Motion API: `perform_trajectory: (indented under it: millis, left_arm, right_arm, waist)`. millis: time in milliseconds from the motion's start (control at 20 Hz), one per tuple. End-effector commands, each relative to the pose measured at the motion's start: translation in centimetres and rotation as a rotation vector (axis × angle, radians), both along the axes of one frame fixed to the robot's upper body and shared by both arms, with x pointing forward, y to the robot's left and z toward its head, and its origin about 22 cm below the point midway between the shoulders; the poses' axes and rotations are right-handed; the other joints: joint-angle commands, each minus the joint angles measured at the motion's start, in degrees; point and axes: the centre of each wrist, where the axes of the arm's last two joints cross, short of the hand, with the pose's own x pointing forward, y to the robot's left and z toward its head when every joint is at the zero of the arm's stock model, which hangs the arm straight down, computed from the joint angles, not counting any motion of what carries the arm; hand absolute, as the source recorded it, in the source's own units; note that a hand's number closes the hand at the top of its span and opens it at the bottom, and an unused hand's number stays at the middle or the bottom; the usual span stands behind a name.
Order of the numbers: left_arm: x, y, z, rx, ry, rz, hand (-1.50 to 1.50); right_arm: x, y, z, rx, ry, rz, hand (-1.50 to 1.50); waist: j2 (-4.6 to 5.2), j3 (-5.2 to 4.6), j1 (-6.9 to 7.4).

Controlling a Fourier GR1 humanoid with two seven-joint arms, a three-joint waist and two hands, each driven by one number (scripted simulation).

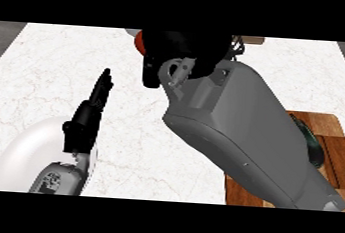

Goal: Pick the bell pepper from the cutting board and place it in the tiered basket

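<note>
My right hand point(181, 50) is at the counter's far edge, top centre, with its fingers curled round a red-orange bell pepper point(138, 42). Only a sliver of the pepper shows at the hand's left side. Just right of the hand, dark wire and a tan piece of the tiered basket point(241, 43) peek out; the hand and forearm hide the rest of it. The wooden cutting board point(335, 141) lies at the right edge, partly under my right forearm. My left hand point(95, 104) stands at centre left, fingers straight and pointing away, holding nothing.
A dark green round object point(312, 143) rests on the cutting board beside my right forearm. The white marble counter point(53, 66) stretches across the left and middle. A grey strip runs along each side of the counter.
</note>
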Motion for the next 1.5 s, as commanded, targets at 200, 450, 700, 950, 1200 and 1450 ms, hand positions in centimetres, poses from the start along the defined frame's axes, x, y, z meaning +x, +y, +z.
perform_trajectory:
  millis: [200,450,700,950,1200,1450]
  left_arm:
    - [-0.2,0.1,0.3,-0.001,-0.008,0.021,0.0]
    - [0.3,0.7,0.8,-0.004,0.002,0.017,0.0]
    - [0.6,1.3,-0.6,0.005,-0.015,0.025,0.0]
    - [0.5,0.4,0.5,-0.021,-0.025,0.029,0.0]
    - [0.0,0.3,0.5,-0.017,-0.017,0.013,0.0]
    - [0.6,-0.3,0.9,-0.009,-0.017,0.025,0.0]
  right_arm:
    - [2.7,1.9,3.0,0.088,0.04,-0.137,1.5]
    - [6.1,2.5,1.1,0.002,0.024,-0.197,1.5]
    - [8.6,0.5,2.6,-0.001,0.011,-0.217,1.5]
    - [11.1,-1.2,-0.6,-0.051,0.017,-0.234,1.5]
    - [12.4,-3.5,-3.6,0.253,0.048,-0.339,-1.5]
    - [12.9,-3.5,-4.6,0.379,0.077,-0.282,-1.5]
  waist:
    - [0.32,0.08,-1.12]
    - [0.56,0.07,-1.07]
    - [0.66,0.06,-1.31]
    - [0.59,0.1,-1.4]
    - [0.87,0.17,-1.15]
    - [0.73,0.15,-1.43]
